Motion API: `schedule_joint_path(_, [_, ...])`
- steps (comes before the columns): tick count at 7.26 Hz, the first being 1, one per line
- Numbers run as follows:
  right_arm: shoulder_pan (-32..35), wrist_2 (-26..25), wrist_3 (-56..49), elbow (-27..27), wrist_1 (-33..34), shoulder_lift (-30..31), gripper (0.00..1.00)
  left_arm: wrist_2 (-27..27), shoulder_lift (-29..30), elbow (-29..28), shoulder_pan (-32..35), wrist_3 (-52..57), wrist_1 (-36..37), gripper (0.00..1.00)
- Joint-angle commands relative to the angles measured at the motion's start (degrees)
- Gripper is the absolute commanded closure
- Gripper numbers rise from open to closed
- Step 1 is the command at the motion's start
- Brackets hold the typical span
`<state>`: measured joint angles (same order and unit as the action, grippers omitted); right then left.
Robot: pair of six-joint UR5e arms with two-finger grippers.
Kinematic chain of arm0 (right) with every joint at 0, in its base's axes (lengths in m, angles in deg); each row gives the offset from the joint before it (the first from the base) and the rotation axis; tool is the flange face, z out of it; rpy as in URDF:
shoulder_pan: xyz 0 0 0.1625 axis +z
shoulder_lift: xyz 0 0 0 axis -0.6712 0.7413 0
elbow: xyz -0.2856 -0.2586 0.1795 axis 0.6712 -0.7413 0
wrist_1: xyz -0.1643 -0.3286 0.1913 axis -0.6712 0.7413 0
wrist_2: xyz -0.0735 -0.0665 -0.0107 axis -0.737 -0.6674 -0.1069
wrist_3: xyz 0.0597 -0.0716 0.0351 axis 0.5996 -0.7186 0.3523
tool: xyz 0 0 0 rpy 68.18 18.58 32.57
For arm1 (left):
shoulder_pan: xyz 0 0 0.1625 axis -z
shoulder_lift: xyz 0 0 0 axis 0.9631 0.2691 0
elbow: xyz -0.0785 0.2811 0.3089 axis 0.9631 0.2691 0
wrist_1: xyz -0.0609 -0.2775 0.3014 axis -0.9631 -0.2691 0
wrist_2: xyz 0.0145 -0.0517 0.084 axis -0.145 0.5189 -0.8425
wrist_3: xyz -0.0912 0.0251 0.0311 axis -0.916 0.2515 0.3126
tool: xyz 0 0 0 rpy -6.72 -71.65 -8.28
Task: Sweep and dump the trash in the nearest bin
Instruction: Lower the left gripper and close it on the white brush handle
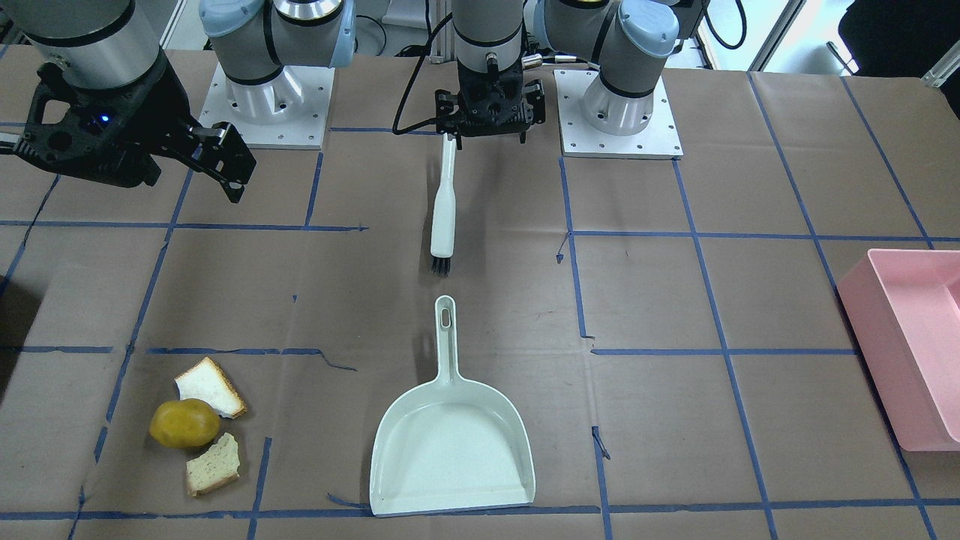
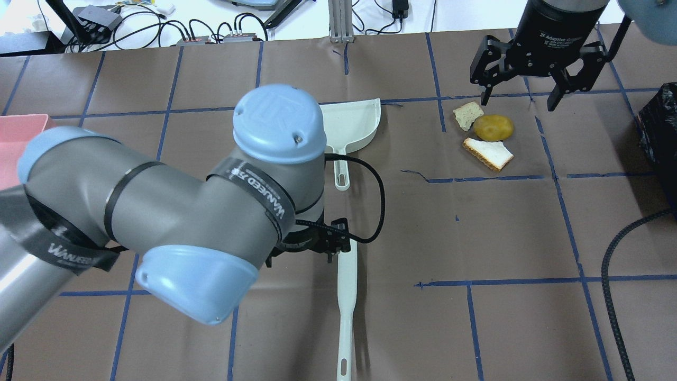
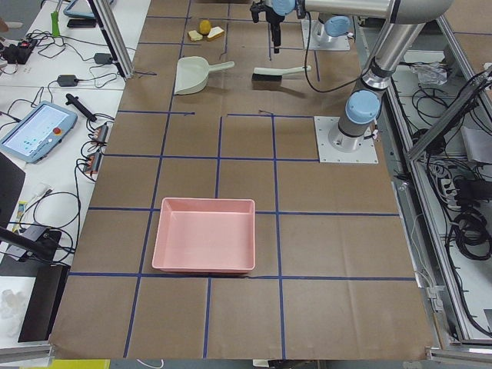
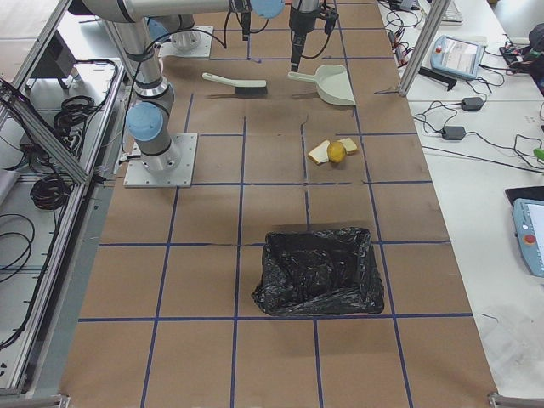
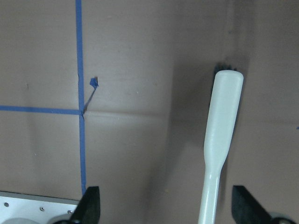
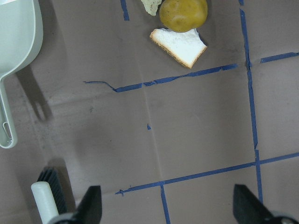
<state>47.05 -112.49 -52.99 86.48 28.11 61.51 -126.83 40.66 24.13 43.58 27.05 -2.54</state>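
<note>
Left gripper (image 5: 166, 200) spread astride brush (image 5: 223, 116), unclamped; overhead hides it behind elbow (image 2: 275, 121). Right gripper (image 2: 518, 100) raised, spread, empty. Right-side view alone shows black-lined bin (image 4: 319, 272) whole.

Illumination is diffuse and comes from above: the brown paper on the table (image 1: 675, 300) is evenly lit in all four exterior views. Shadows are short and soft-edged, as beside the handle of the dustpan (image 6: 18, 37) in the right wrist view. The left wrist view is the dimmest, with a broad soft shadow alongside the brush (image 5: 219, 140) and slight softness throughout. In the overhead view the left arm (image 2: 174, 211), close to the lens, is marginally out of focus, and the white bench (image 2: 476, 16) along the top edge is overexposed.
</note>
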Motion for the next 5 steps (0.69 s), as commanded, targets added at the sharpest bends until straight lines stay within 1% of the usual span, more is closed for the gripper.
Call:
schedule_joint_path(1, [0.0, 0.1, -0.1, 0.0, 0.2, 0.0, 0.0, 0.7, -0.4, 7.5, 4.7, -2.6, 9.5, 0.05])
schedule_joint_path(2, [0.0, 0.2, 0.0, -0.2, 0.3, -0.3, 0.0, 0.7, 0.1, 10.4, 6.9, -3.3, 17.2, 0.03])
schedule_joint_path(3, [0.0, 0.1, 0.0, -0.3, 0.3, -0.3, 0.0, 2.0, 0.2, 13.1, 8.7, -3.0, 23.0, 0.01])
schedule_joint_path(4, [0.0, 0.1, 0.0, -0.3, 0.3, -0.4, 0.0, 2.2, -0.5, 15.3, 10.8, -3.3, 24.5, 0.01])
schedule_joint_path(5, [0.0, 0.2, 0.0, -0.3, 0.3, -0.4, 0.0, 1.8, -0.9, 16.1, 12.1, -3.5, 27.4, 0.01])
